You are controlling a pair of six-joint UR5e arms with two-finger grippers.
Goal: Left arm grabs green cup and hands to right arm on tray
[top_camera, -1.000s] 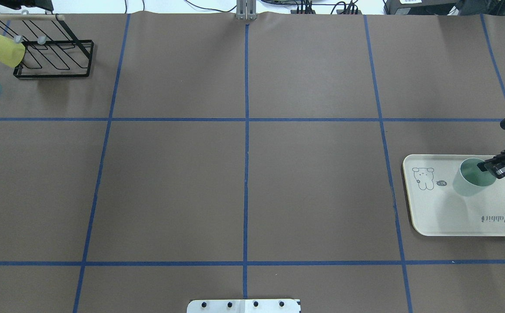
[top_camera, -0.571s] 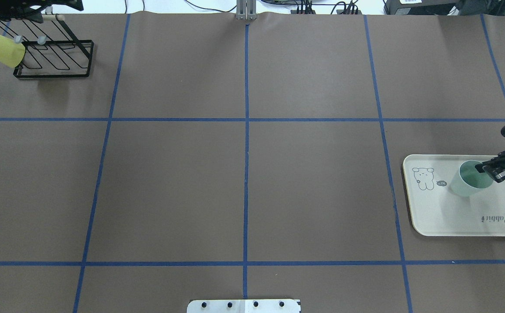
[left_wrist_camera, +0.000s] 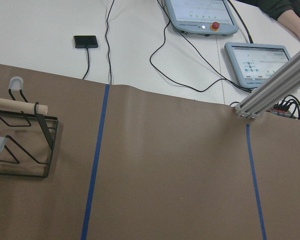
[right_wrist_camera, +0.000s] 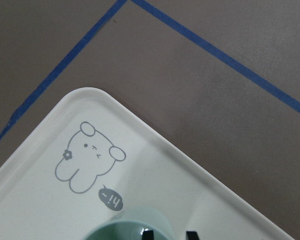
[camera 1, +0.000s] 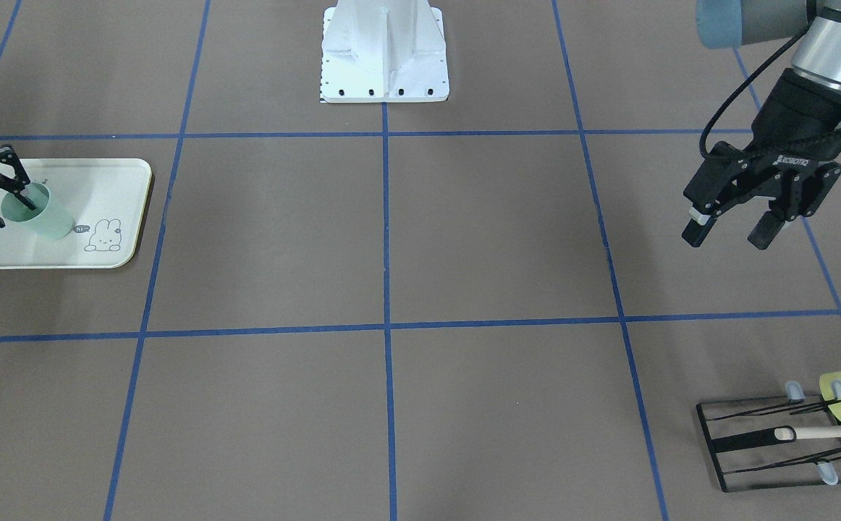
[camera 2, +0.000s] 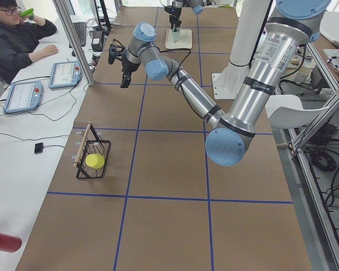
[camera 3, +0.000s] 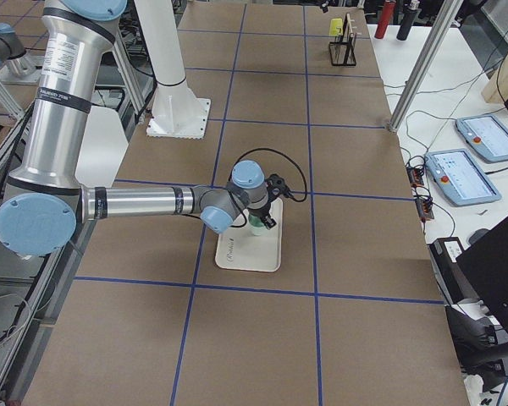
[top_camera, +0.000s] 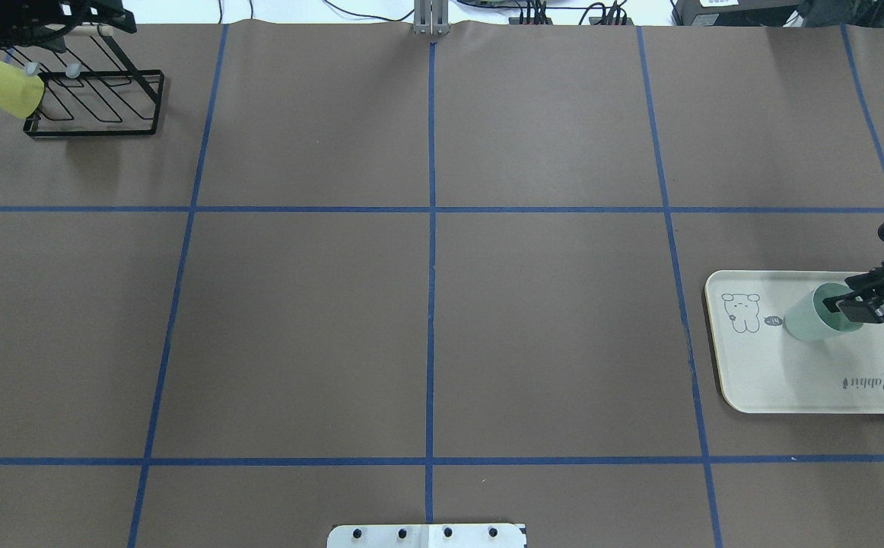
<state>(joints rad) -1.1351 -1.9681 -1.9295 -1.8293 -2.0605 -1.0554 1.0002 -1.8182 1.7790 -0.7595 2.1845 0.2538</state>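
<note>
The green cup (top_camera: pixel 811 320) stands upright on the cream tray (top_camera: pixel 792 380), near the bunny drawing. My right gripper (top_camera: pixel 855 307) is opening at its rim, one finger inside and one outside. The cup (camera 1: pixel 38 215), the right gripper (camera 1: pixel 2 201) and the tray (camera 1: pixel 102 188) also show in the front view. In the right wrist view the cup's rim (right_wrist_camera: pixel 125 227) sits at the bottom edge over the tray (right_wrist_camera: pixel 165 165). My left gripper (camera 1: pixel 730 233) is open and empty, raised far from the tray.
A black wire rack (top_camera: pixel 96 99) with a wooden rod stands at the far left corner, with a yellow-green cup (top_camera: pixel 1 85) on its prongs. The rack (left_wrist_camera: pixel 20 145) also shows in the left wrist view. Blue tape lines grid the brown table. The robot's base plate (camera 1: pixel 384 51) is at the middle of the table's near edge.
The right gripper has lowered the green cup onto the tray and set it upright. The left arm has lowered a little over the far left corner by the rack.
</note>
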